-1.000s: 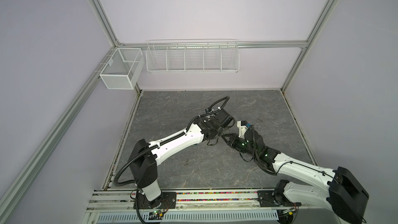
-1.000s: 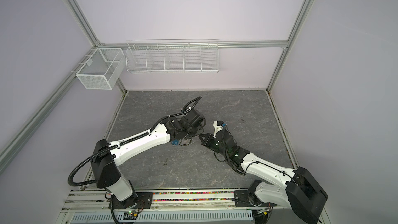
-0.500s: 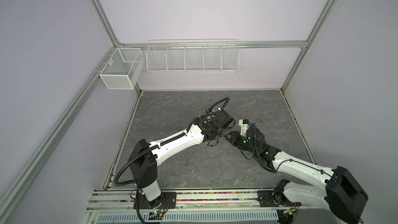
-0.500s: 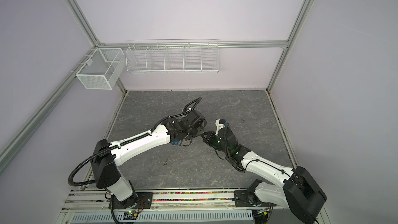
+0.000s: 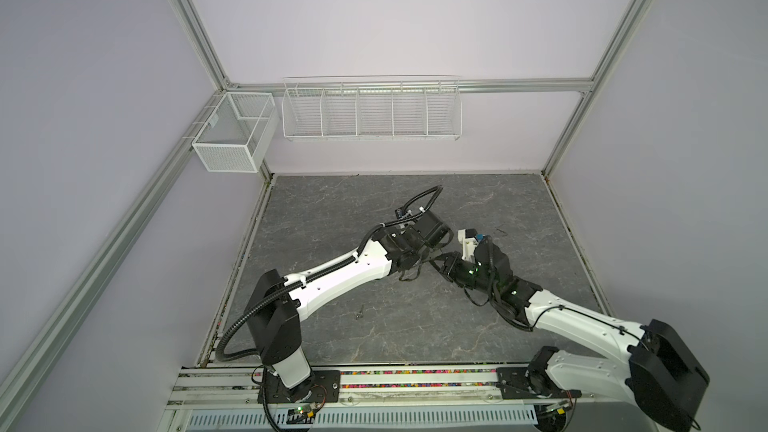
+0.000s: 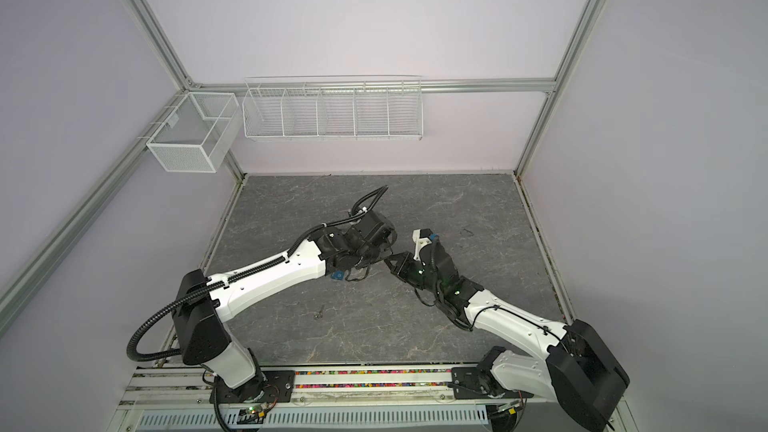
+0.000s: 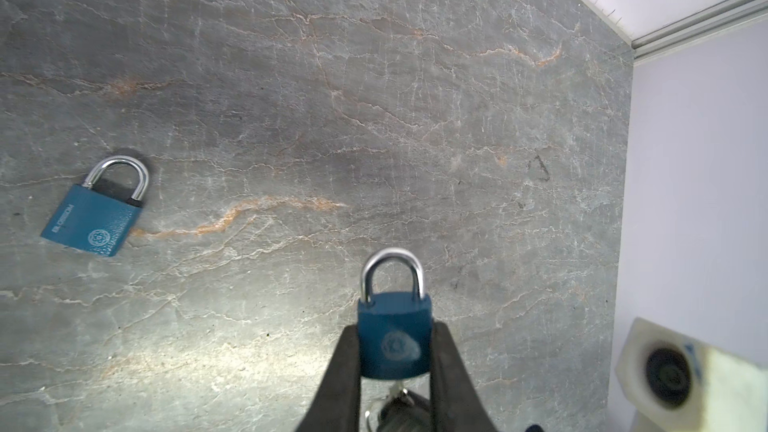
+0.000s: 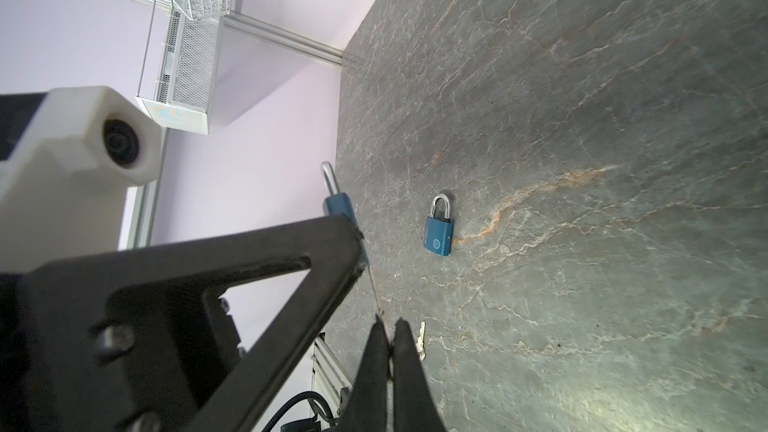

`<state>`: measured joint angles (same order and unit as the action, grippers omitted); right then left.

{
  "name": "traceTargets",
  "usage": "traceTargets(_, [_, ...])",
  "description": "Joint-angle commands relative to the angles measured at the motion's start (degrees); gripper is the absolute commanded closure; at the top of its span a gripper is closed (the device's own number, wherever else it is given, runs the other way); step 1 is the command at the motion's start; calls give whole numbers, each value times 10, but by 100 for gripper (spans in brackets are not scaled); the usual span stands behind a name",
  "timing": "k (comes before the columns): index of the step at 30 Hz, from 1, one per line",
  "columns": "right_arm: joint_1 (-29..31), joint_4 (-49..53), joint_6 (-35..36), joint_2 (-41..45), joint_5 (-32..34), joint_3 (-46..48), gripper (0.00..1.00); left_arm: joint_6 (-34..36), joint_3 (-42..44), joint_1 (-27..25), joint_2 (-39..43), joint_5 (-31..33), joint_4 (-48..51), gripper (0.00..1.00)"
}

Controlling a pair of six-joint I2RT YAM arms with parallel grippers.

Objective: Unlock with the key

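Lower centre of the left wrist view, the left hand (image 7: 394,338) clamps the blue padlock (image 7: 392,313) upright. The right hand (image 8: 388,328), pinched shut on the key (image 7: 400,387) beneath it, should twist squarely about the keyhole (no sideways levering).

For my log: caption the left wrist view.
Left pincer clamps a blue metal padlock; another blue padlock lies on grey stone tabletop.
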<state>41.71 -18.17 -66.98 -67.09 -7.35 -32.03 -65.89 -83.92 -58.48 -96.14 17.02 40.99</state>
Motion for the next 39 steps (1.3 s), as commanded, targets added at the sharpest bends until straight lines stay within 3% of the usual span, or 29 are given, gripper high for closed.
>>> traceTargets(1, [1, -9, 2, 0, -19, -19, 94, 0, -6, -1, 17, 22, 7, 100])
traceTargets(19, [-2, -36, -8, -5, 6, -17, 94, -4, 9, -1, 26, -3, -10, 100])
traceTargets(39, [-3, 12, -3, 19, 10, -27, 94, 1, -11, -1, 29, 11, 0, 100])
